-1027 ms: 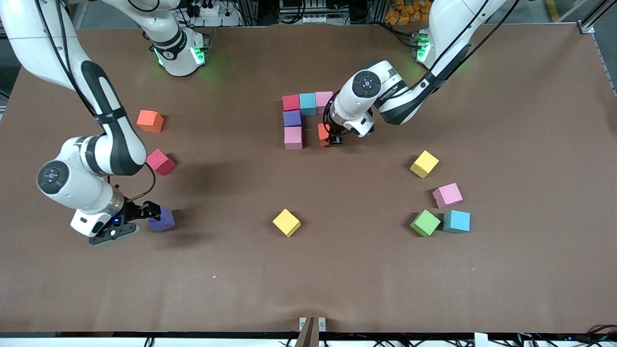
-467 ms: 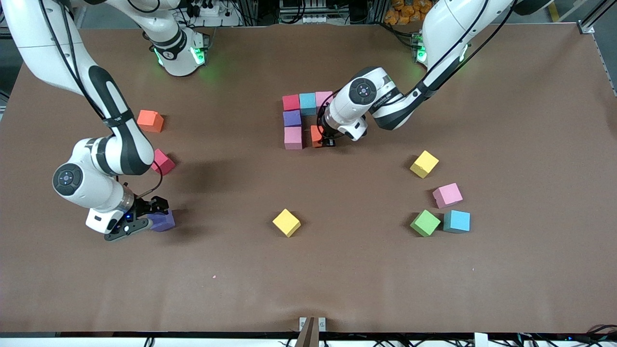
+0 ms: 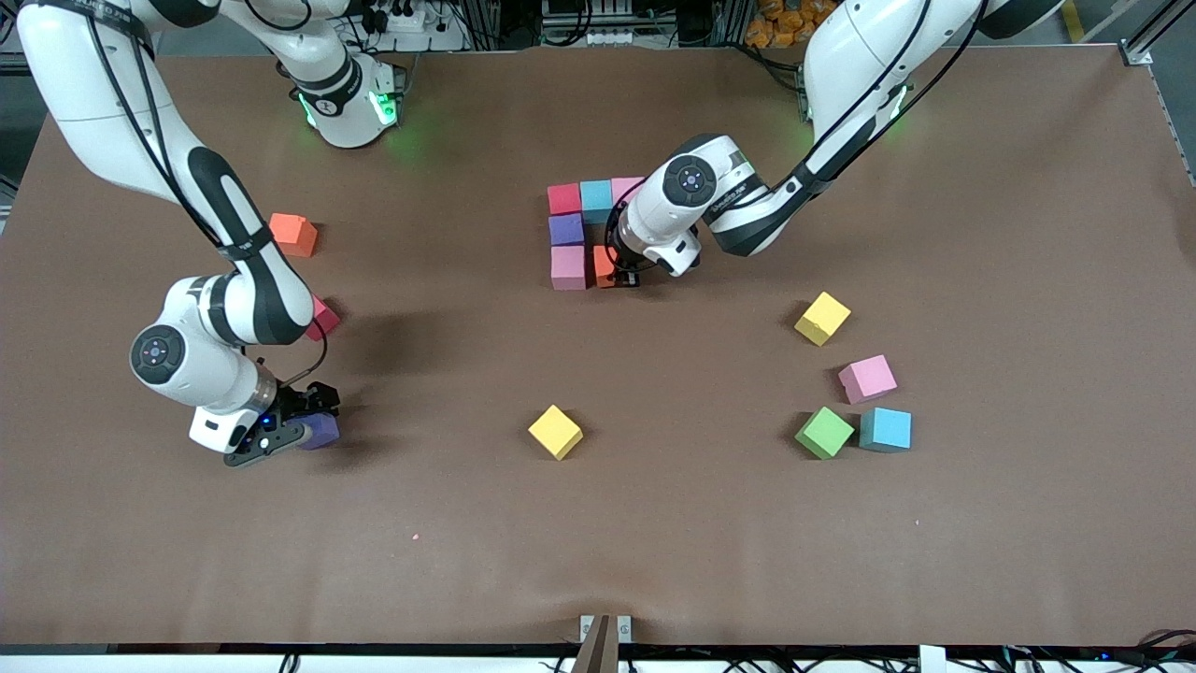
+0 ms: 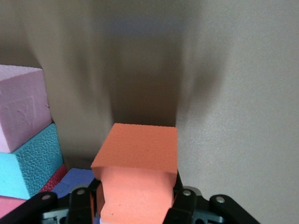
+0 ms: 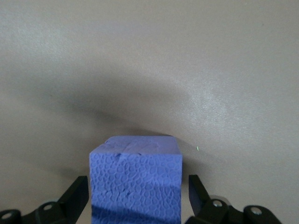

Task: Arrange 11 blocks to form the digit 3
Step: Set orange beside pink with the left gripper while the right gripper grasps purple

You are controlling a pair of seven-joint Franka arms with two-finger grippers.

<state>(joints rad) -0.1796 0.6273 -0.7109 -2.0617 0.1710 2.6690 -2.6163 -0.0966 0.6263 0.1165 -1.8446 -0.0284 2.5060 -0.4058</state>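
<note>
Left gripper clamps orange block beside pink block; right gripper straddles purple block, fingers not yet touching.

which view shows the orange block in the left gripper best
The left wrist view: the orange block fills the picture's middle, clamped between the left gripper's fingers. In the front view only a sliver of this orange block shows beside the pink block, mostly hidden under the left arm. The right wrist view doesn't show it.
</note>
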